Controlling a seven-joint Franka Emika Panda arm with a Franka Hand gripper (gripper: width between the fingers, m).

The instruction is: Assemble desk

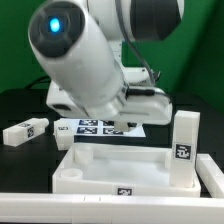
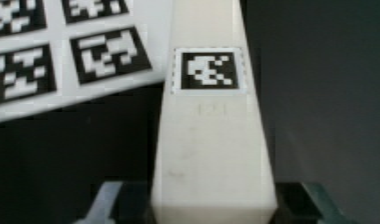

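Between the claw's fingers: a white plastic block leg [image 2: 208, 130] with a black-and-white square tag on its upper face, filling the gap in the wrist view.
Claw [image 2: 208, 206]: closed onto that leg. One dark finger [image 2: 119, 200] sits against each long side, and no space shows between finger and plastic.
Claw in the exterior view: hidden behind the big glossy white robot arm [image 1: 85, 55].
Landmark: the white plastic rectangular tray-like tabletop [image 1: 100, 186] lies flat on the dark surface [image 1: 20, 152], rim upward, with a tag on its near wall.
Upright tagged white leg [image 1: 183, 148]: stands at the tabletop's corner on the exterior view's right, rising above the rim.
Loose tagged white leg [image 1: 25, 130]: lies on its side, apart from the tabletop, off its far corner on the exterior view's left.
Short tagged white block [image 1: 63, 130]: just beyond that same far corner, near the rim.
Marker board [image 1: 100, 126]: flat on the surface just behind the tabletop's far rim. In the wrist view it lies beside the gripped leg.
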